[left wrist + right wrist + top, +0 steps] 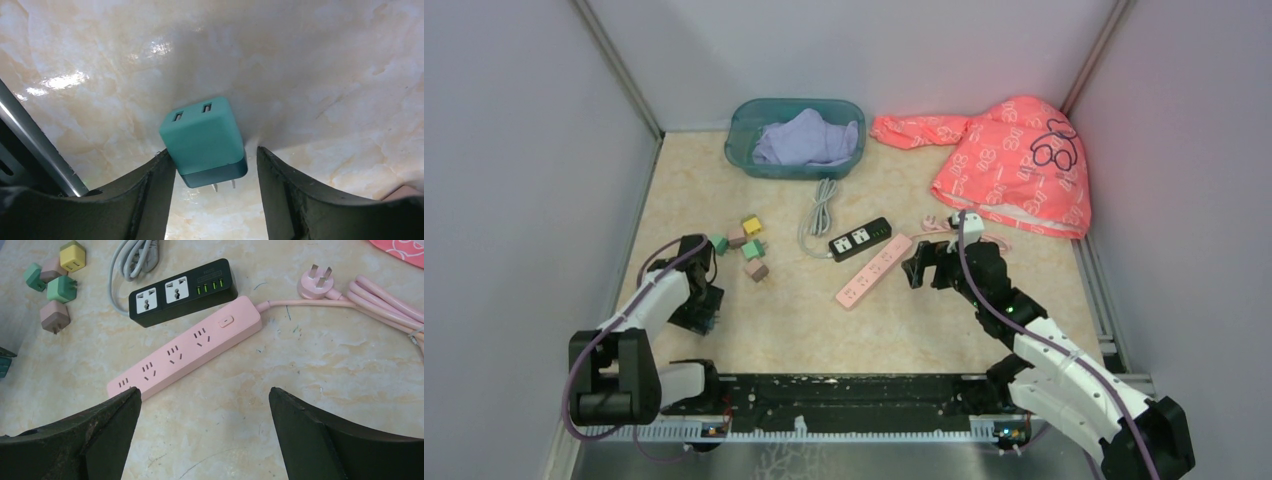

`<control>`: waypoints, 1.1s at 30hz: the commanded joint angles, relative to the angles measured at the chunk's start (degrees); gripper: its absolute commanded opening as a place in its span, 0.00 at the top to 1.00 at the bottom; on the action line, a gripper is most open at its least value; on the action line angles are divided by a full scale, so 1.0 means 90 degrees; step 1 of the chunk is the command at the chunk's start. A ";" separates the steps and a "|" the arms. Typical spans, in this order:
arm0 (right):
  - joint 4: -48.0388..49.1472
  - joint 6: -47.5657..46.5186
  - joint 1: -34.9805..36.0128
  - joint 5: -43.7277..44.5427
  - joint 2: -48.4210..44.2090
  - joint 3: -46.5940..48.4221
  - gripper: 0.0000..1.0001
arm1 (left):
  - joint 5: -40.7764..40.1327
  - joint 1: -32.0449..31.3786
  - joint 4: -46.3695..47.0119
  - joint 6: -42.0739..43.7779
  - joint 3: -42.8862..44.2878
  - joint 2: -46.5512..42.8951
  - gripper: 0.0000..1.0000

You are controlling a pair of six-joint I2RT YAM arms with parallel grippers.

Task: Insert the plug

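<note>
A teal plug cube (202, 135) with two USB slots sits between my left gripper's (214, 152) fingers, its two prongs pointing toward the bottom of the left wrist view. The left finger (155, 185) touches it; the right finger (280, 185) stands apart from it, so the gripper is open. In the top view the left gripper (706, 315) is low over the table at the left. The pink power strip (874, 270) lies mid-table, also in the right wrist view (185, 352). My right gripper (919, 268) hovers open and empty just right of it (204, 390).
A black power strip (860, 239) with a grey cord (821, 210) lies behind the pink one. Several small coloured plug cubes (746, 245) sit left of it. The pink strip's own plug (315, 282) lies at right. A teal basket (796, 138) and pink garment (1014, 165) are at the back.
</note>
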 commanded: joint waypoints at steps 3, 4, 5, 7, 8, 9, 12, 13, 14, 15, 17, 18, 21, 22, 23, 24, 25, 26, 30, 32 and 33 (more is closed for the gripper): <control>0.0320 -0.0114 0.0068 -0.0005 -0.0025 -0.0002 0.01 | -0.0174 0.0050 0.0120 -0.0098 -0.0202 0.0116 0.38; 0.0306 -0.0115 0.0068 -0.0007 -0.0020 0.0001 0.01 | -0.0190 0.0054 0.0114 -0.0051 -0.0194 0.0092 0.40; 0.0310 -0.0114 0.0068 -0.0016 -0.0015 0.0002 0.01 | -0.0204 0.0056 0.0116 0.0002 -0.0189 0.0068 0.41; 0.0301 -0.0115 0.0075 -0.0034 0.0007 0.0011 0.01 | -0.0188 0.0058 0.0174 0.0220 -0.0182 -0.0003 0.45; 0.0295 -0.0115 0.0069 -0.0048 0.0015 0.0025 0.01 | -0.0157 0.0056 0.0238 0.0355 -0.0179 -0.0035 0.48; 0.0284 -0.0116 0.0068 -0.0063 0.0019 0.0038 0.01 | -0.0129 0.0058 0.0279 0.0450 -0.0186 -0.0067 0.50; 0.0251 -0.0114 0.0069 -0.0102 0.0053 0.0066 0.01 | -0.0023 0.0057 0.0355 0.0767 -0.0189 -0.0156 0.52; 0.0224 -0.0116 0.0068 -0.0112 0.0072 0.0074 0.01 | 0.0045 0.0050 0.0550 0.0904 -0.0197 -0.0209 0.53; 0.0205 -0.0115 0.0068 -0.0129 0.0090 0.0094 0.01 | 0.0102 0.0042 0.0632 0.1030 -0.0198 -0.0250 0.53; 0.0188 -0.0116 0.0073 -0.0149 0.0109 0.0112 0.01 | 0.0167 0.0047 0.0708 0.1188 -0.0198 -0.0298 0.54; 0.0154 -0.0114 0.0068 -0.0202 0.0175 0.0163 0.01 | 0.0286 0.0035 0.0846 0.1469 -0.0198 -0.0395 0.54; 0.0123 -0.0119 0.0073 -0.0232 0.0210 0.0195 0.01 | 0.0340 0.0022 0.0919 0.1615 -0.0206 -0.0465 0.54; 0.0001 -0.0104 0.0068 -0.0390 0.0363 0.0328 0.01 | 0.0529 -0.0054 0.1252 0.2079 -0.0289 -0.0696 0.56; -0.0044 -0.0106 0.0068 -0.0420 0.0415 0.0380 0.01 | 0.0601 -0.0071 0.1387 0.2223 -0.0334 -0.0789 0.57; -0.0096 -0.0105 0.0068 -0.0470 0.0462 0.0432 0.01 | 0.0675 -0.0090 0.1501 0.2365 -0.0386 -0.0894 0.57; -0.0138 -0.0098 0.0068 -0.0497 0.0505 0.0477 0.01 | 0.0759 -0.0111 0.1665 0.2490 -0.0439 -0.0998 0.59; -0.0199 -0.0091 0.0069 -0.0548 0.0549 0.0525 0.01 | 0.0834 -0.0150 0.1770 0.2605 -0.0485 -0.1113 0.61; -0.0270 -0.0084 0.0068 -0.0583 0.0583 0.0574 0.01 | 0.0885 -0.0210 0.1855 0.2704 -0.0537 -0.1237 0.62; -0.0536 -0.0095 0.0068 -0.0752 0.0703 0.0759 0.01 | 0.0861 -0.0774 0.2190 0.2851 -0.0668 -0.1814 0.65; -0.0684 -0.0116 0.0068 -0.0820 0.0767 0.0882 0.02 | 0.0659 -0.1239 0.2349 0.2885 -0.0692 -0.2038 0.66; -0.0768 -0.0138 0.0073 -0.0839 0.0797 0.0950 0.02 | 0.0542 -0.1484 0.2429 0.2902 -0.0701 -0.2113 0.67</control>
